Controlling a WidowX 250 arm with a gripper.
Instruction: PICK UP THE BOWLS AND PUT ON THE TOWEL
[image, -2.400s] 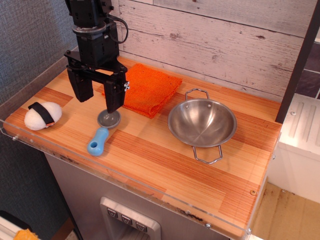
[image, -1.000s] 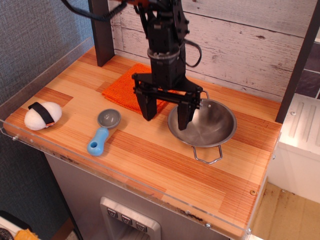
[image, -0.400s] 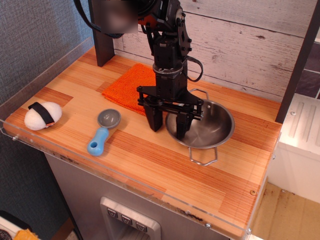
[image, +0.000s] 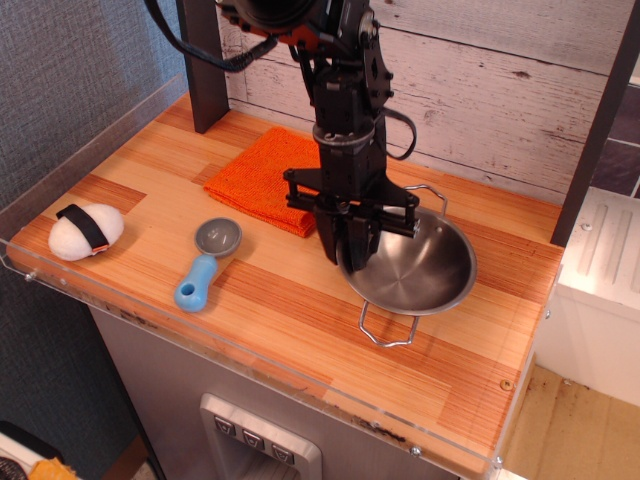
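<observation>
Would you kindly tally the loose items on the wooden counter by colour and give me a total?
Silver: 1, the steel bowl
Orange: 1, the towel
Blue and grey: 1, the scoop
White with a black band: 1, the rice-ball toy
Total: 4

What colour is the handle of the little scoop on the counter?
Light blue; the scoop has a grey round head, seen clearly in the observation.image view.
</observation>
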